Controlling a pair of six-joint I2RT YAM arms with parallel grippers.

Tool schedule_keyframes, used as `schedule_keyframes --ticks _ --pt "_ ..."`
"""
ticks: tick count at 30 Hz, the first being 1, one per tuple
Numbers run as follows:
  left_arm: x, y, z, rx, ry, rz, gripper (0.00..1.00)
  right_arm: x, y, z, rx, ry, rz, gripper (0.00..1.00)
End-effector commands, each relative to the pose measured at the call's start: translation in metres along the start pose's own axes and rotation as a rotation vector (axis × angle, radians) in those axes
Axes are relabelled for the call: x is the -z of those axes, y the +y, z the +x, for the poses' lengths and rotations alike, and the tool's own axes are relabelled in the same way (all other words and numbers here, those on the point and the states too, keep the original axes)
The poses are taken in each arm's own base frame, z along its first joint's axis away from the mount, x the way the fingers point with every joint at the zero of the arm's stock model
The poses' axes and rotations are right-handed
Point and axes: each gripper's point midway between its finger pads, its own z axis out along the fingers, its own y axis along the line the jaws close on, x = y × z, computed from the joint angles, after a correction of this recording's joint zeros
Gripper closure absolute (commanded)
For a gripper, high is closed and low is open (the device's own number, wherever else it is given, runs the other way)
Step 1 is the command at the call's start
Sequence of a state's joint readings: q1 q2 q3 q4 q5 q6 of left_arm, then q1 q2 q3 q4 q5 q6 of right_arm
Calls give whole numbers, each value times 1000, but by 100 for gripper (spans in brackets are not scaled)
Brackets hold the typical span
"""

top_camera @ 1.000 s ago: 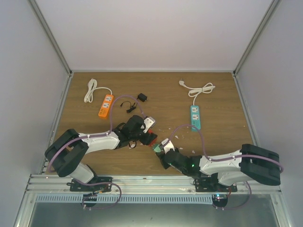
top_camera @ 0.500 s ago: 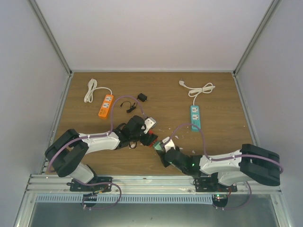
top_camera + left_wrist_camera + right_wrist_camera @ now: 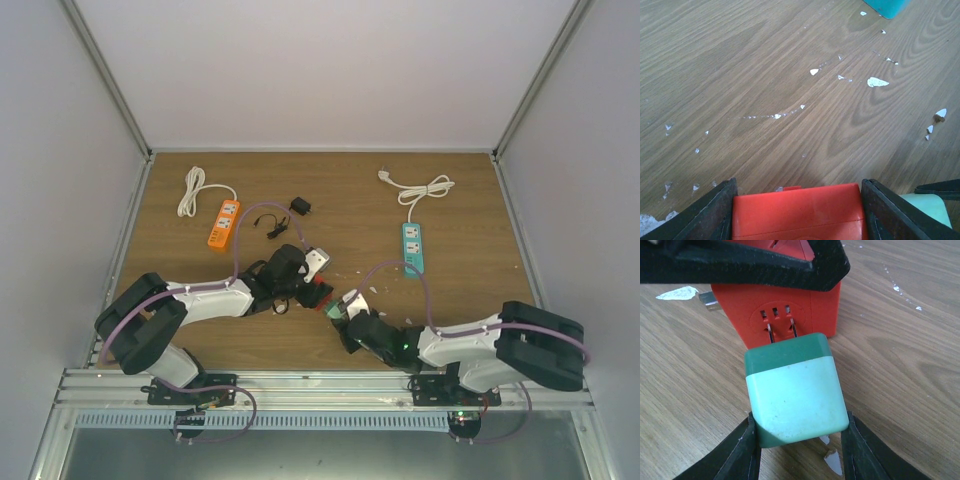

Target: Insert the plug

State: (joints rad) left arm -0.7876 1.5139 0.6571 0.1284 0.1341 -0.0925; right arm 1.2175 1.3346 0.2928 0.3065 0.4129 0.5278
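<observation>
ok so right gripper [image 3: 799, 447] is clamped on the plug [image 3: 792, 390], fingers on both sides of the pale mint body near its back end, dark green front facing fwd. Its two prongs [image 3: 781, 332] are just short of the slots of the red socket block [image 3: 820, 305], not in yet imo. Bare metal shows btw the green face and the red face, so it's not seated yet. Left gripper [image 3: 798, 202] is closed on that red block from both sides, holding it down at the table [image 3: 765, 75], roughly mid-table btw the two arms. Resting on the wood or just above it, can't tell.

What I'd worry about from here:
- plug looks a bit twisted vs the block face in the right wrist cam. Push fwd like that and the prongs prob bind or bend instead of sliding in.
- the grip is on smooth sides near the plug's rear, so a hard push could just slide the body back thru the fingers w/ no progress at the slots.
- same on the other end: the red block is only pinched, nothing behind it afaict. A push could shove or pivot it in the left jaws, and then the slots go off-axis.
- everything's low, so any dip could scrape the wood, which has white chips [image 3: 877, 82] on it.

Can't see how deep the slots go, so no idea how much travel is left.
</observation>
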Motion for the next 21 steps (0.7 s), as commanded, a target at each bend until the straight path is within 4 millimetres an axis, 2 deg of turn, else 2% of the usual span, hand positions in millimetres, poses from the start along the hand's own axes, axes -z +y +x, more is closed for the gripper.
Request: schedule_keyframes --ticks 1,7,14,21 --pt "-4 -10 -8 -22 -33 39 52 8 5 -26 -38 -101 -35 96" --pt "-4 -10 -8 -21 -33 40 52 12 11 -32 -33 -127 -81 96" --pt "-3 -11 -8 -20 -33 48 52 2 16 -30 -7 -102 -71 96" --pt "-5 -11 -6 -20 -26 50 52 1 5 -26 -37 -99 -51 96"
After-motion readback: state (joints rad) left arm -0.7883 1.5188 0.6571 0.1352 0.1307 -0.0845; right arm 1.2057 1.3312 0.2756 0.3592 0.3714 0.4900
